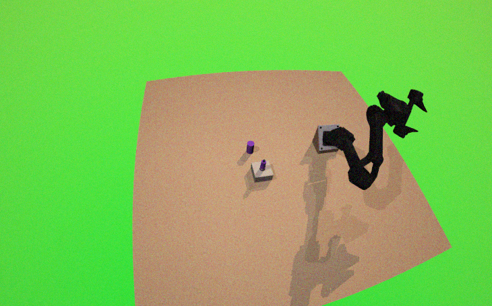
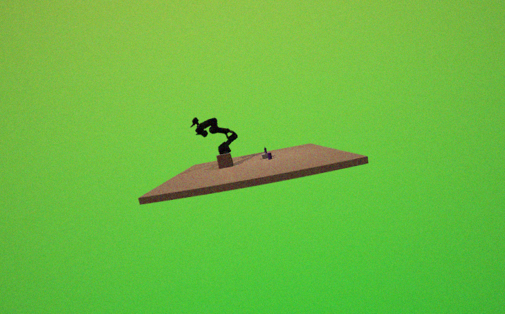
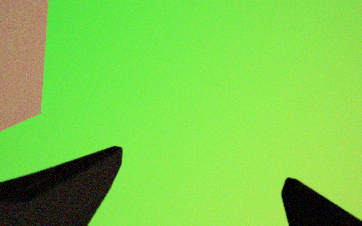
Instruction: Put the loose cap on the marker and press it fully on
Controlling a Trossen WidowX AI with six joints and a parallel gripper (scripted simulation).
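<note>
The purple marker [image 1: 263, 164] [image 2: 265, 149] stands upright in the pale holder block [image 1: 263, 177] [image 2: 264, 156], its tip bare. The purple cap [image 1: 250, 147] [image 2: 270, 155] stands loose on the table [image 1: 187, 228] [image 2: 191, 187], beside the block and a little apart from it. My gripper [image 1: 422, 121] [image 2: 194, 130] [image 3: 200, 169] is open, with nothing between its fingers. It is raised high on the far side of the arm's base from the cap and marker. The wrist view shows neither the cap nor the marker.
The arm's base block [image 1: 327, 145] [image 2: 225, 160] stands on the table between the gripper and the holder block. The folded arm [image 1: 375, 140] [image 2: 229, 137] reaches out past the table's edge. Shadows of the arm lie across the table.
</note>
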